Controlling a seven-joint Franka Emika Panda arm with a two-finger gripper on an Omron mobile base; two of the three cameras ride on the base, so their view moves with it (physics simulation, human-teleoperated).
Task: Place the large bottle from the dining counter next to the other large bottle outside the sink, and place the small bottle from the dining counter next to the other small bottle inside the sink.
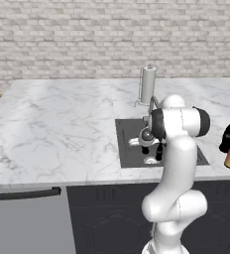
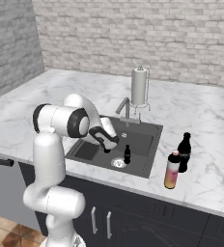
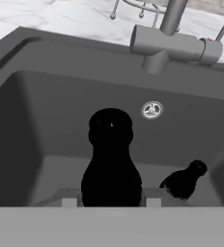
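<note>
- Over the sink (image 2: 150,161) basin, the gripper (image 2: 105,148) is clamping a small dark bottle (image 3: 111,164) upright, keeping it level for setting down.
- Near the basin's front edge, the other small bottle (image 2: 127,154) is standing by the drain, marking the target spot.
- On the counter right of the sink, the pink-orange bottle (image 2: 172,170) is already standing just beside the all-dark large bottle (image 2: 183,152).

Quick count: two large bottles on the counter, one all-dark (image 2: 184,151) and one pink-to-orange (image 2: 172,170). Two small dark bottles in the sink (image 2: 147,137), one up close (image 3: 111,161), one further back (image 3: 185,180). One faucet (image 3: 172,44), one paper towel roll (image 2: 139,87).
</note>
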